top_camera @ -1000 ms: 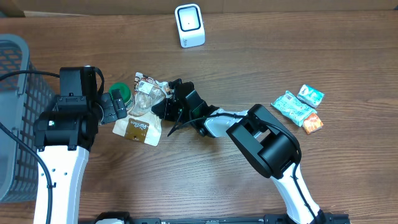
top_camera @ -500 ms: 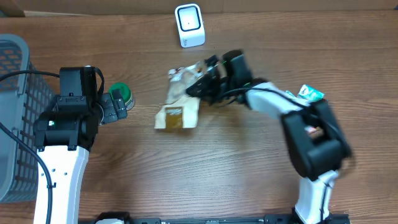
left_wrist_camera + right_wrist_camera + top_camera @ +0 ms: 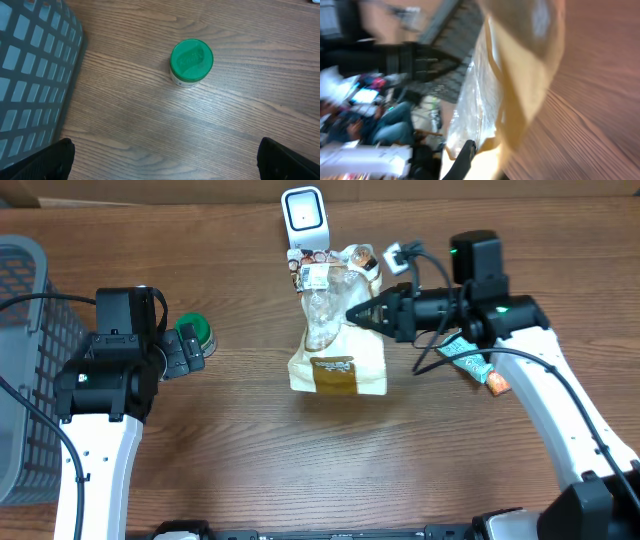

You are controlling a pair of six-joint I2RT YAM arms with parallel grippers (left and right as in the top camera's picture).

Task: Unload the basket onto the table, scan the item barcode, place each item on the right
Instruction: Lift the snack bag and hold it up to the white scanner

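The item is a snack bag [image 3: 338, 330] with a clear window and a tan label. It hangs lifted above the table, its top with a white sticker close in front of the white scanner [image 3: 305, 220]. My right gripper [image 3: 358, 315] is shut on the bag's right edge. In the right wrist view the bag [image 3: 520, 65] fills the middle of the frame, blurred, with one black finger [image 3: 462, 159] pressed against it. No barcode can be made out. My left gripper [image 3: 185, 350] stands open at the left, nothing between its fingers [image 3: 55, 160].
A green-lidded jar [image 3: 194, 332] [image 3: 191, 62] stands just ahead of the left gripper. A grey mesh basket [image 3: 20, 360] [image 3: 30, 75] occupies the left edge. Small teal and orange packets [image 3: 470, 360] lie under the right arm.
The right arm has swung the bag from beside the green jar up and to the right, in front of the scanner. The left arm has not moved.
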